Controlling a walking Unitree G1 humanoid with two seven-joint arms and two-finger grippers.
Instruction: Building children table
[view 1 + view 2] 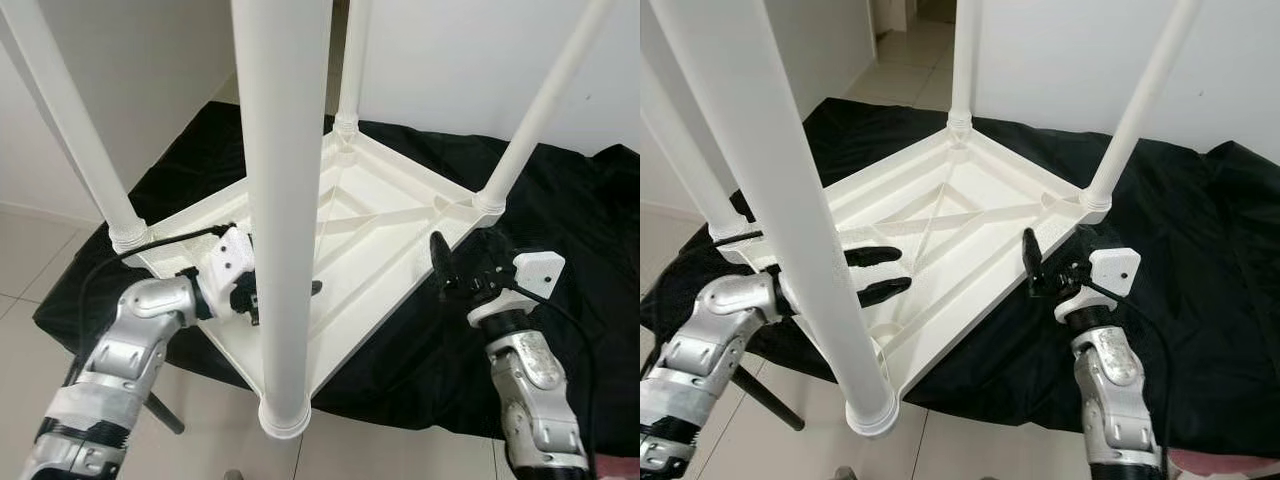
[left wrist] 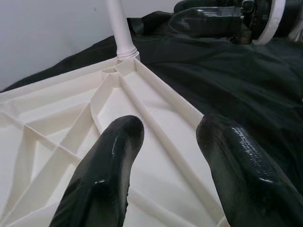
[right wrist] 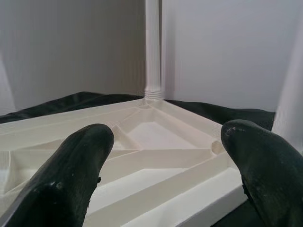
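Black fingers of left gripper (image 1: 880, 274) spread apart, holding nothing, reaching over ribbed underside of white plastic table top (image 1: 370, 225) just behind near leg (image 1: 283, 200). Right gripper (image 3: 165, 156) likewise parted and empty, hovering beside right-hand edge of table top, near right leg (image 1: 540, 110). Judged as positioned either side of the piece, ready to steady or turn it.

Table lies upside down on black cloth (image 1: 560, 250) spread over low surface, flat face down, ribs up. Four white legs seated in corner sockets, long axes upright, pointing toward ceiling; left leg (image 1: 75, 120) and far leg (image 1: 350, 60) also fitted. One corner directed at robot, overhanging cloth's near edge above tiled floor (image 1: 30, 260). Assembly judged near complete; inversion onto legs likely outstanding. Seating depth of legs not verifiable.
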